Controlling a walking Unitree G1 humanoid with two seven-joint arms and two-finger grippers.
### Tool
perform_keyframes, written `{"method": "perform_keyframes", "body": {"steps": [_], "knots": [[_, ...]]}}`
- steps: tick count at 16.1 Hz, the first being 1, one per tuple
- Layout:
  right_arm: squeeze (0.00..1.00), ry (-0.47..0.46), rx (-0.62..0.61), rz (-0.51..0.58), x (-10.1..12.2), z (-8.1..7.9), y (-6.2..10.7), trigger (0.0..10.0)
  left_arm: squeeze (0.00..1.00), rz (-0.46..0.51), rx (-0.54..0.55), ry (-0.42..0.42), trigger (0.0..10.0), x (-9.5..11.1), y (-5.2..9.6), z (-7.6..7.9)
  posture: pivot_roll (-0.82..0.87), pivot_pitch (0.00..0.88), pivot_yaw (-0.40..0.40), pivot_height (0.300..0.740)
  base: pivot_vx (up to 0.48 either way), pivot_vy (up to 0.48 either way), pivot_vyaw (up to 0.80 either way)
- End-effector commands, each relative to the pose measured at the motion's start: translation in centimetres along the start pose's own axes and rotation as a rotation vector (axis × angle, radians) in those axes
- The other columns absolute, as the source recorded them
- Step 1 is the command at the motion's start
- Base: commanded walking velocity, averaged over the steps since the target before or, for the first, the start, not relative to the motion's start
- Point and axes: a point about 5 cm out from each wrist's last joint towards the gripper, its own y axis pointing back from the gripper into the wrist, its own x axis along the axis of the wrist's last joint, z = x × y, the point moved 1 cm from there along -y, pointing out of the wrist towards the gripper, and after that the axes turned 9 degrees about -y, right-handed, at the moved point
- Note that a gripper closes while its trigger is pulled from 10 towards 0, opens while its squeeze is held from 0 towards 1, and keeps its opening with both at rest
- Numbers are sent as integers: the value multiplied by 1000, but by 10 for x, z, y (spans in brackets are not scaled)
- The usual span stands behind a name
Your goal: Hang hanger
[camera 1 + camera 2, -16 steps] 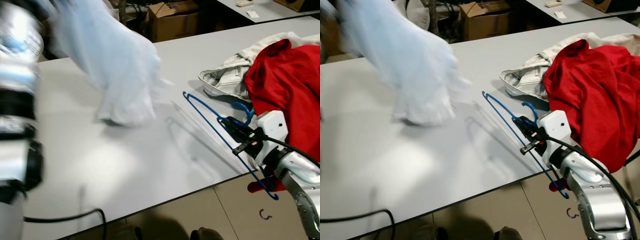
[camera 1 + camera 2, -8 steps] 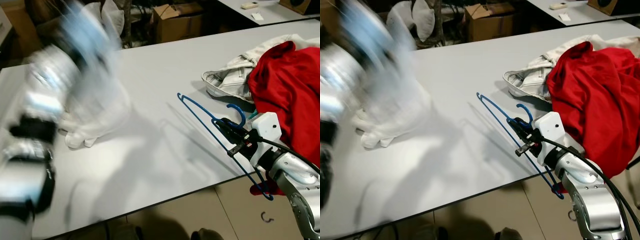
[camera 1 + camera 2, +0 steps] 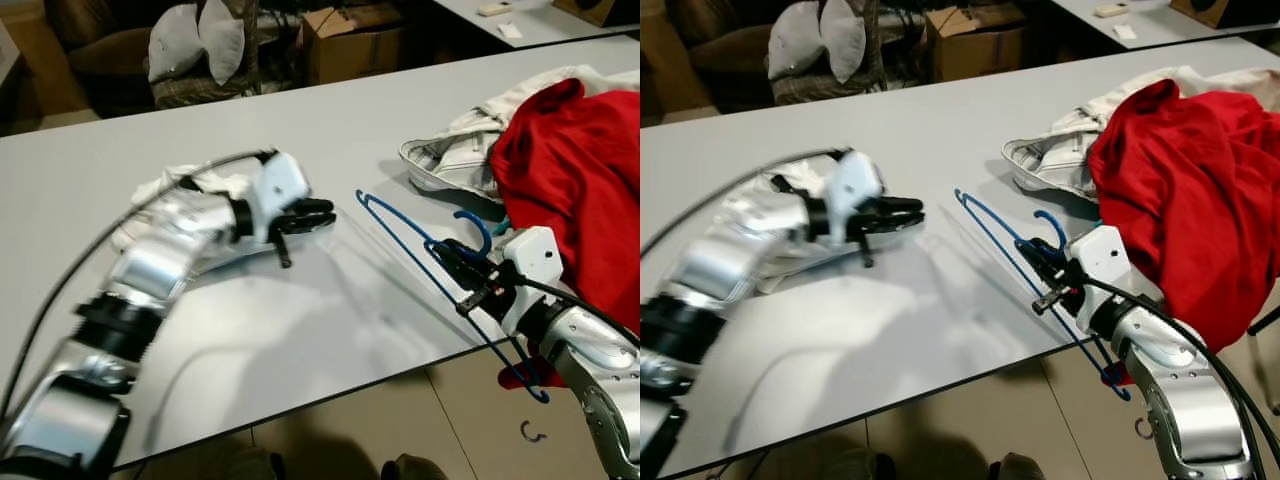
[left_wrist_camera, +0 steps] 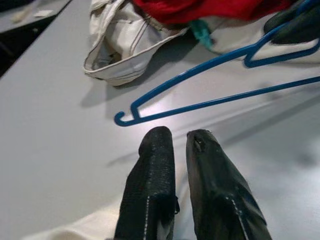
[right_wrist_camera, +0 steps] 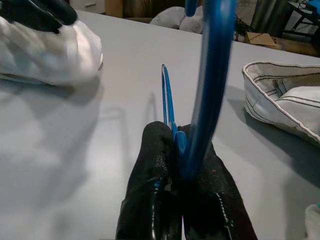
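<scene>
Moved: left gripper [image 3: 318,213] dropped the white garment [image 3: 165,190], now fingers slightly apart near the hanger tip.
Right gripper [image 3: 1040,262]: pinching blue hanger [image 3: 405,225].
Risk: thin wire might twist loose.

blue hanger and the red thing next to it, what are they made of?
Blue hanger: looks like thin coated wire or plastic rod; slim, uniform glossy blue, can't tell which. Red garment: soft matte fabric, crumpled in loose folds. Right end effector is clamped on the hanger.

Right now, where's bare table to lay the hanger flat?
Bare patch along the table's near edge, between the left gripper and the blue hanger in the right gripper. Crowded right: red garment, cream jacket. White cloth under left arm.
</scene>
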Motion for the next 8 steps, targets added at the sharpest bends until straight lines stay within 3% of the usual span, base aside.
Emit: {"method": "perform_keyframes", "body": {"steps": [1, 2, 3, 5, 7, 8], "knots": [[0, 11, -8, 9, 2, 2, 3, 10000, 1000, -26, -109, 59, 10000, -2, 14, 11, -112, 0, 59, 740, 0, 0, 0], [0, 12, -9, 9, 1, 2, 3, 10000, 1000, -56, -125, 59, 10000, -7, 22, 12, -113, 0, 61, 740, 0, 0, 0], [0, 14, -12, 9, 2, 3, 3, 10000, 0, -140, -26, 45, 10000, -19, 30, -1, -113, 0, 61, 740, 0, 0, 0], [0, 15, -14, 10, 2, 4, 3, 10000, 0, -233, 105, 46, 10000, -32, 40, -17, -113, 0, 60, 740, 0, 0, 0], [0, 16, -15, 10, 2, 4, 4, 10000, 0, -345, 328, 148, 10000, -47, 57, -36, -113, 0, 60, 740, 0, 0, 0], [0, 16, -15, 10, 2, 4, 4, 10000, 0, -365, 380, 170, 10000, -50, 61, -39, -113, 0, 60, 740, 0, 0, 0]]}}
